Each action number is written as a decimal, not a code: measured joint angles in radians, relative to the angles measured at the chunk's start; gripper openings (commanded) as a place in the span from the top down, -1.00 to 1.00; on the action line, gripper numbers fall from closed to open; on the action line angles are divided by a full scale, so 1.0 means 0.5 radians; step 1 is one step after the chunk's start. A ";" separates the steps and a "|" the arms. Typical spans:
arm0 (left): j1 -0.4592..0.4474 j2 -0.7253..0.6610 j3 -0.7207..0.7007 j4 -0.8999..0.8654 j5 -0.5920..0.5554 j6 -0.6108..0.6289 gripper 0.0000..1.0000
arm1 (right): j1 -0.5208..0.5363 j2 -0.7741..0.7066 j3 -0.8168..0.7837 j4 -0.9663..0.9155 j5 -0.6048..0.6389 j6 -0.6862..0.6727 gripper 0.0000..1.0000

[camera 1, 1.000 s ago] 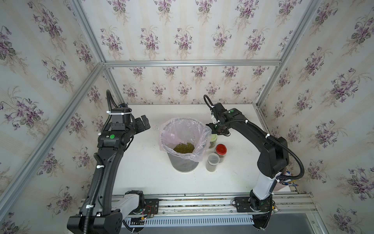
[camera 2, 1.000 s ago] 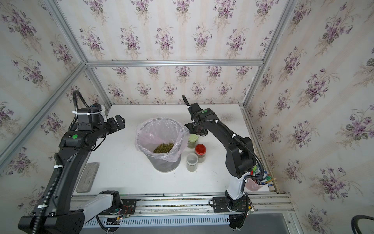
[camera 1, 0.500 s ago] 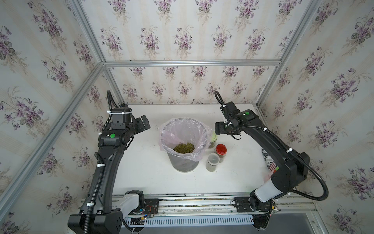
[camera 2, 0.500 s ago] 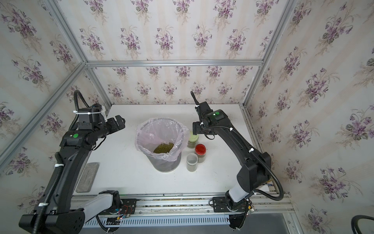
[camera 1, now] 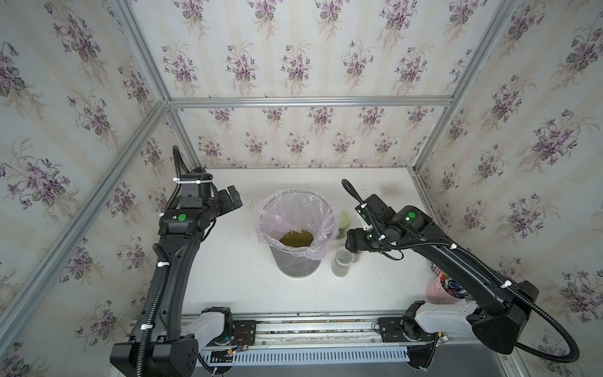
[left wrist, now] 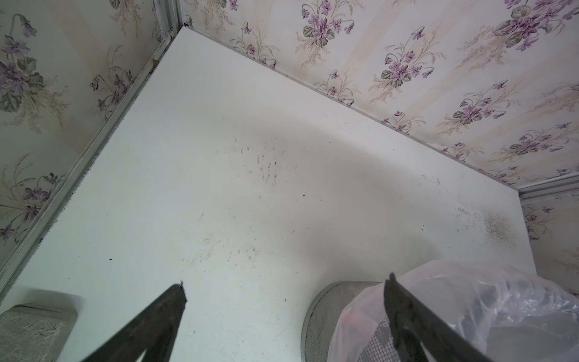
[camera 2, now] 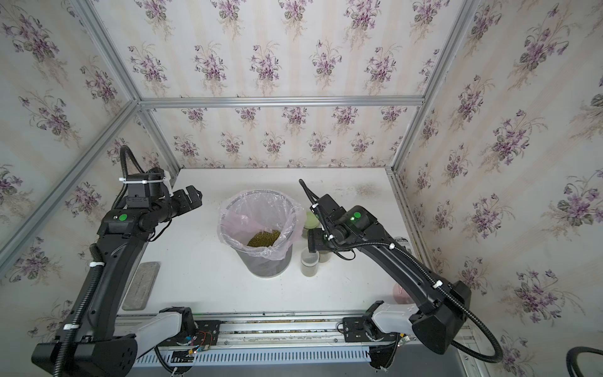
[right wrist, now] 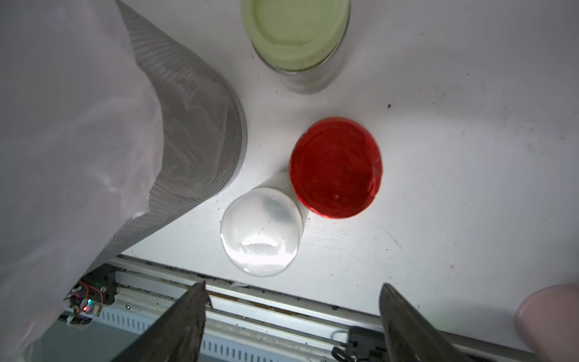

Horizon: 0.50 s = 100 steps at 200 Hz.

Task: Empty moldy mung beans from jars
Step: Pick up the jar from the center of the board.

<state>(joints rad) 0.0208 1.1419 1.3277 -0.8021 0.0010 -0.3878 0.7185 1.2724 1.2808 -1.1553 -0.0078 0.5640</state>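
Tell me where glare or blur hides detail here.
Right wrist view: glare washes out the white lid; the pink cup is blurred. Left wrist view: the left end effector is dark and soft. In a top view, the mung beans merge into one mass.

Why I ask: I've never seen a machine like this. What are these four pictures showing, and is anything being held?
Two black robot arms stand at the front edge of a white table, each ending in a two-fingered tool. Two pictures come from one camera head overhead, so they look almost alike. The other two come from small cameras on the arms' wrists, looking out past the fingers.

In the middle stands a mesh bin lined with a pink bag, with a heap of green beans inside. Beside it stand three small jars with their lids on: a green-lidded jar, a white-lidded jar and a red-lidded jar.

The right tool hangs above the jars, open and empty. The left tool is on the bin's other side, also open and holding nothing.
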 measured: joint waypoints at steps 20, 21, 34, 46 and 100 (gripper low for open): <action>0.000 0.000 0.000 -0.001 -0.005 -0.001 -0.99 | 0.022 -0.054 -0.070 0.011 -0.015 0.069 -0.60; 0.000 0.000 0.000 -0.001 -0.006 -0.001 -0.99 | 0.023 -0.055 -0.072 0.011 -0.015 0.072 -0.60; 0.000 0.000 0.000 -0.001 -0.008 -0.002 -0.99 | 0.058 -0.060 -0.114 0.026 -0.024 0.107 -0.59; 0.001 0.001 -0.002 -0.001 -0.013 -0.002 -0.99 | 0.098 -0.051 -0.153 0.045 -0.059 0.140 -0.59; 0.001 0.005 -0.004 -0.007 -0.014 -0.015 -0.99 | 0.168 0.017 -0.234 0.207 -0.066 0.250 -0.55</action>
<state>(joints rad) 0.0212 1.1446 1.3258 -0.8055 -0.0063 -0.3954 0.8024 1.2808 1.1637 -1.0519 -0.0410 0.6891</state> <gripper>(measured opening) 0.993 0.777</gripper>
